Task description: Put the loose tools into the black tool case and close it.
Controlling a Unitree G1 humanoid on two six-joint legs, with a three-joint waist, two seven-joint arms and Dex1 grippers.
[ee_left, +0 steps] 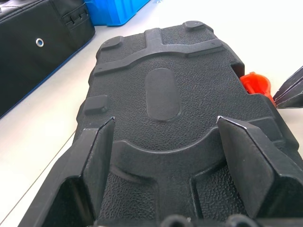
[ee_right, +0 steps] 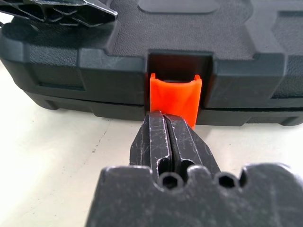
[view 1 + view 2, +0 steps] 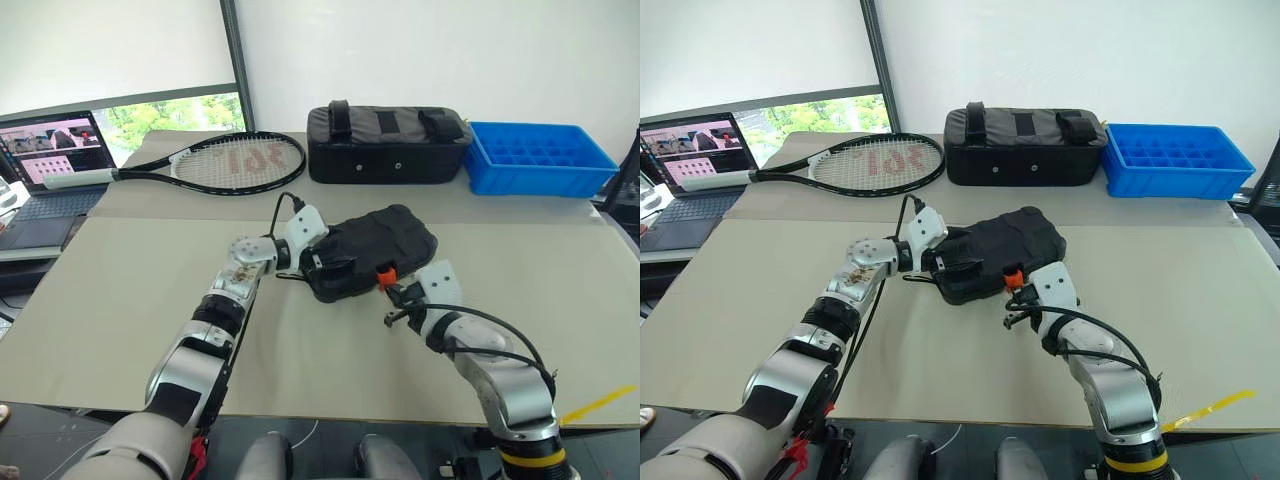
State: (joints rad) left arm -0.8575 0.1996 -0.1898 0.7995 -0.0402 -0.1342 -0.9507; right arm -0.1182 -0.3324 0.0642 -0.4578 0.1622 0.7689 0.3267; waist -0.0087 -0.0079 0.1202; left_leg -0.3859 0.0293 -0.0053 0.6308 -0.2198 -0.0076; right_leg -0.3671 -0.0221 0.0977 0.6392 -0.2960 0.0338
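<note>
The black tool case (image 3: 375, 243) lies with its lid down in the middle of the table, its orange latch (image 2: 175, 97) facing me. My left gripper (image 1: 165, 120) is open, its two fingers spread wide and resting on the ribbed lid at the case's left end. My right gripper (image 2: 163, 117) is shut with nothing between its fingers. Its tips touch the lower edge of the orange latch (image 3: 384, 275) from the front. The loose tools are out of view.
A tennis racket (image 3: 235, 160) lies at the back left. A larger black fabric bag (image 3: 388, 145) and a blue crate (image 3: 540, 158) stand along the back. A laptop (image 3: 50, 160) sits at the far left. Bare tabletop (image 3: 120, 290) surrounds the case.
</note>
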